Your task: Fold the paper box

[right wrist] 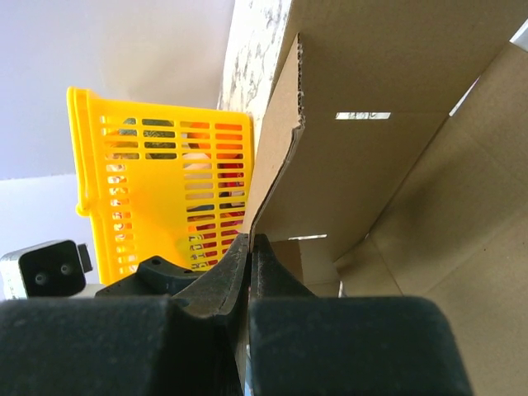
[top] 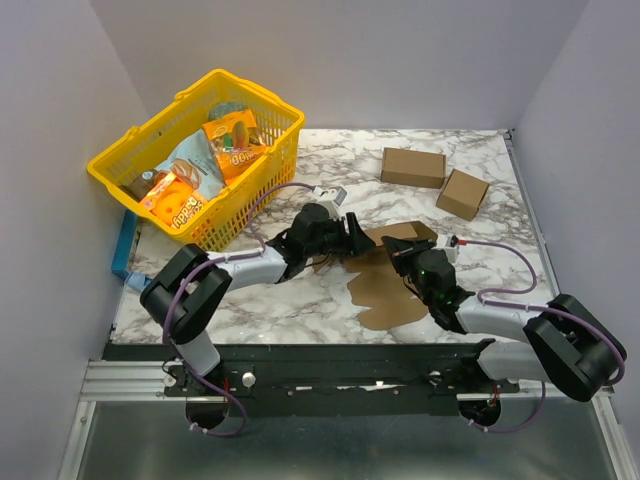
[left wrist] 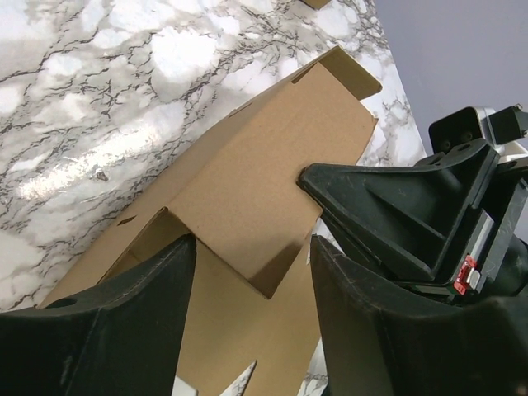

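The paper box is a brown die-cut cardboard sheet, partly raised, lying mid-table between my two grippers. My right gripper is shut on one upright wall of the box, its jaws pinched on the wall's edge. My left gripper is open at the box's left side. In the left wrist view its fingers straddle a folded flap of the box without touching it. The right gripper shows there close on the right.
A yellow basket with snack packets stands at the back left and shows in the right wrist view. Two closed brown cardboard cuboids lie at the back right. Grey walls bound the table.
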Tool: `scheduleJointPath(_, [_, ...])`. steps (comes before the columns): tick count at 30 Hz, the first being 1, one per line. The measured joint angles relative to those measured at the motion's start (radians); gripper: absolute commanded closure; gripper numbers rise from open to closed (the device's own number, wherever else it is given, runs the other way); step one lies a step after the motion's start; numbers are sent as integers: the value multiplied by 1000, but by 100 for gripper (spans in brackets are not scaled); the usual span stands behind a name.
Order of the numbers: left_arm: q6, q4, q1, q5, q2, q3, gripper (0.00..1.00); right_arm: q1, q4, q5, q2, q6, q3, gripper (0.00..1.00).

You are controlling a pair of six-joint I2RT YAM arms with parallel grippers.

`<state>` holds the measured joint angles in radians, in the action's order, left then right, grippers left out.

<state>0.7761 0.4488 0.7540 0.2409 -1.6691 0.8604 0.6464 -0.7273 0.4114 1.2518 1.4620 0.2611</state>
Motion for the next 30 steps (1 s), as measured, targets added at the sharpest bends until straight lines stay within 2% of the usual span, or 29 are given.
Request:
scheduleJointPath(4, [12,18,-2,7,-22,4,50,0,-13,0,14,0,0,92])
scheduleJointPath(5, [15,23,-2,11,-28,7,59,-1,-14,1,17,0,0,92])
scheduleJointPath(6, [20,28,-2,14,-34,10,62,-1,-14,4,18,0,-1,91])
scheduleJointPath(8, [31,37,-3,19,-42,10,63,-3,-14,8,18,0,-2,91])
scheduleJointPath(10, [42,46,-4,22,-45,10,59,-5,-14,14,19,0,-6,92])
scheduleJointPath(11, [45,50,-5,23,-46,10,44,-6,-14,16,19,0,-8,92])
scheduleJointPath(14, [53,55,-5,26,-47,10,25,-6,-23,17,19,0,-8,92])
scheduleJointPath(17, [43,55,1,26,-36,8,19,-5,-26,16,18,0,-8,92])
scheduleJointPath(24, [-7,-1,3,-44,91,-43,16,-4,-24,16,14,0,-8,92])
scheduleJointPath(30, [-42,-37,11,-108,179,-124,29,-4,-20,16,12,0,-8,92])
